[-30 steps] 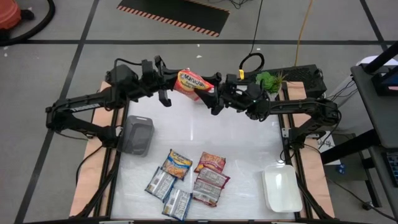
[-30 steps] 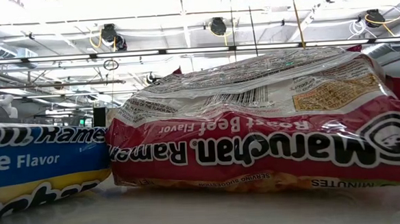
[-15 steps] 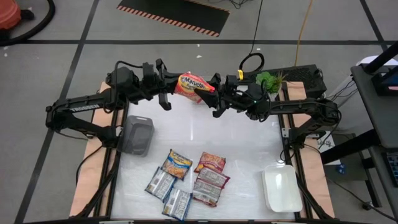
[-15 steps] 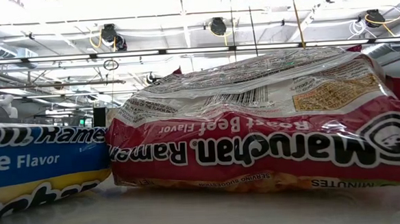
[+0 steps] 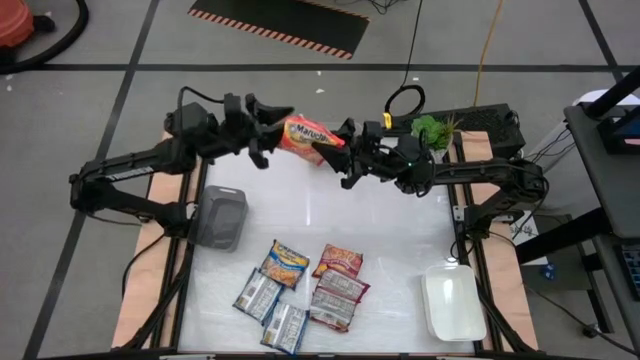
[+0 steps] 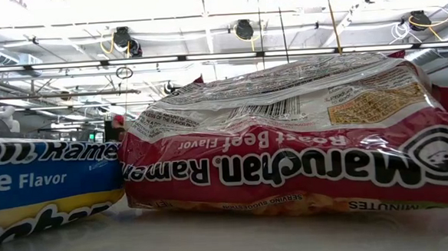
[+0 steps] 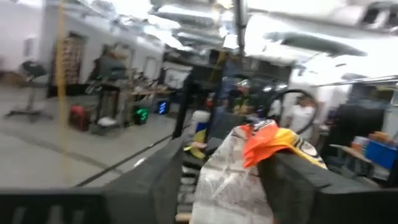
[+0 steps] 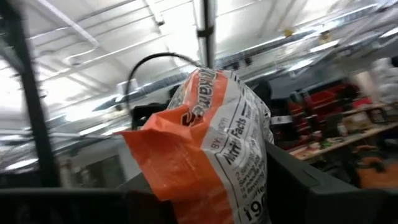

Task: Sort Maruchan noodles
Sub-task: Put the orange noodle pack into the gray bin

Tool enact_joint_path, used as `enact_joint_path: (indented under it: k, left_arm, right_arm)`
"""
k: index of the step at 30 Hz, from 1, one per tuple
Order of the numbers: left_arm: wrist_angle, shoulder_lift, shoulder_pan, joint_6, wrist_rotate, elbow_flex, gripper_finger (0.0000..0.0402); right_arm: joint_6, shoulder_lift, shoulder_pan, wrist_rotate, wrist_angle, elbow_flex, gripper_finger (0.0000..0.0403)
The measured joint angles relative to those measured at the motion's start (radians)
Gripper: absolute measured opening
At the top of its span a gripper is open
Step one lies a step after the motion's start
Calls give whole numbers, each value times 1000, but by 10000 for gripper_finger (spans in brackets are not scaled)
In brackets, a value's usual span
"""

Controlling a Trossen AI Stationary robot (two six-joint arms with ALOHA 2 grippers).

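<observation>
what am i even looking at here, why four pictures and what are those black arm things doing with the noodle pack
These are two robot arms at a table, filmed by four cameras at once: one overhead, one at table-top height, and one on each wrist. In the overhead view the orange noodle packet hangs in the air between the left gripper and the right gripper. The right one's jaws clamp it; the left one's jaws have opened. More noodle packets lie on the table, with a grey tray and a white tray. The table-level camera looks straight at a maroon packet.
</observation>
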State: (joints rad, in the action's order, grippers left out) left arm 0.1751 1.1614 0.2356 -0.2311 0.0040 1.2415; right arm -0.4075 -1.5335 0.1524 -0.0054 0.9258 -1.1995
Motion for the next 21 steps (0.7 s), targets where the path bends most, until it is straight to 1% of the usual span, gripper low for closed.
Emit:
enact_joint_path:
  k: [2, 4, 6, 10, 14, 18, 21]
  left_arm:
    - [-58, -37, 14, -7, -45, 0, 240]
    - [-133, -83, 36, -31, -79, 0, 253]
    - [-229, -133, 68, -64, -90, 0, 258]
    - [-448, -219, 135, -137, -102, 0, 259]
    - [-642, -268, 186, -187, -110, 0, 259]
    - [-786, -271, 212, -185, -116, 0, 259]
    - [-840, -251, 216, -189, -141, 0, 259]
  right_arm:
    - [0, 0, 4, 42, -2, 0, 151]
    - [0, 2, 12, 60, -11, 0, 152]
    - [-22, 10, 24, 70, -42, 0, 153]
    - [-118, 41, 64, 60, -164, 0, 150]
    - [-191, 78, 126, 52, -302, 0, 150]
    - [-272, 102, 234, -58, -452, -18, 151]
    - [-312, 99, 329, -170, -591, -66, 152]
